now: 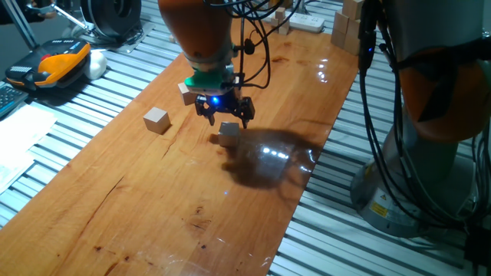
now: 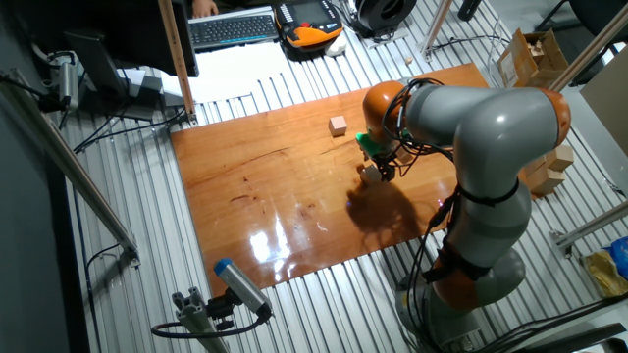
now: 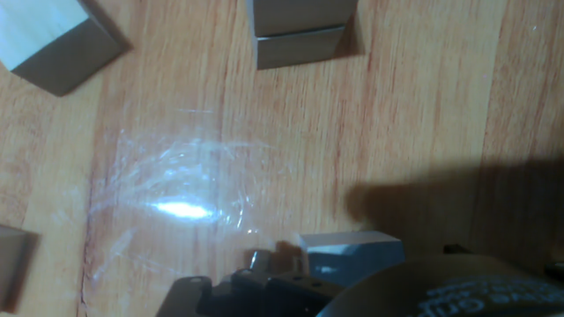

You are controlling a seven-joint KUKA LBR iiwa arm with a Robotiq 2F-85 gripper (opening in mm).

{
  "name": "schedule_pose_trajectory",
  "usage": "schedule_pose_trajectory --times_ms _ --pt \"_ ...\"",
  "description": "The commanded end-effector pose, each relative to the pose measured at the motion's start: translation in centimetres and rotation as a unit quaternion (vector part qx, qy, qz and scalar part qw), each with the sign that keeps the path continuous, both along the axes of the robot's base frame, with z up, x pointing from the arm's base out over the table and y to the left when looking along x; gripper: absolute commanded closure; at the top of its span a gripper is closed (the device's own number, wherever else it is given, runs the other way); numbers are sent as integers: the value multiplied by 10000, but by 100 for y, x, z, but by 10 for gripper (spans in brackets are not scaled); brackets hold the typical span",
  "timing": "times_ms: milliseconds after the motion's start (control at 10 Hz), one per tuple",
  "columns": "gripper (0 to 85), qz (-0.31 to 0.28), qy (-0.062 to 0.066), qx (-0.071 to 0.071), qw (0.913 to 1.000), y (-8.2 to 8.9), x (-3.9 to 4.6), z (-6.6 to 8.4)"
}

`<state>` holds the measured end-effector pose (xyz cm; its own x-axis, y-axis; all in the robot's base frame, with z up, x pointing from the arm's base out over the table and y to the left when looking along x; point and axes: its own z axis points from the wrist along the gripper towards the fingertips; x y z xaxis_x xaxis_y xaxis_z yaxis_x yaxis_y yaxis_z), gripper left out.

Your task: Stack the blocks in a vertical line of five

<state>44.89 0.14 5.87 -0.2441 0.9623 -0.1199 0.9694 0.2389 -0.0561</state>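
1. One long wooden tabletop (image 1: 153, 199), bare across its near half.
2. Orange KUKA arm (image 1: 201, 31) reaching down over mid-table.
3. Gripper (image 1: 223, 110) directly over a block (image 1: 229, 133), fingers spread either side, not yet clamped.
4. Another block (image 1: 156, 119) well left; a third (image 1: 186, 90) behind the gripper.
5. A stack of two begun already, by the look of it.

glossy wood table (image 1: 153, 192), matt (seemingly unvarnished) blocks (image 1: 156, 119)
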Motion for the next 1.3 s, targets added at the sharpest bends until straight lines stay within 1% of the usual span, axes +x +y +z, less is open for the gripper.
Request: schedule_pose_trajectory --times_ms 0,200,300,400,500,600,700,1200 --pt "0 18 -1 -1 10000 1 0 -4" --pt "0 167 -27 20 9999 3 -1 -5" --pt "0 242 -18 -7 9997 5 -1 -4" --pt "0 289 18 -75 9996 5 -2 -2" --pt "0 319 17 -78 9995 5 -2 -4" --pt "0 321 6 -60 9995 4 -1 -9" --pt "0 318 22 -87 9995 6 -2 -7" --pt "0 295 19 -97 9995 13 2 -44"
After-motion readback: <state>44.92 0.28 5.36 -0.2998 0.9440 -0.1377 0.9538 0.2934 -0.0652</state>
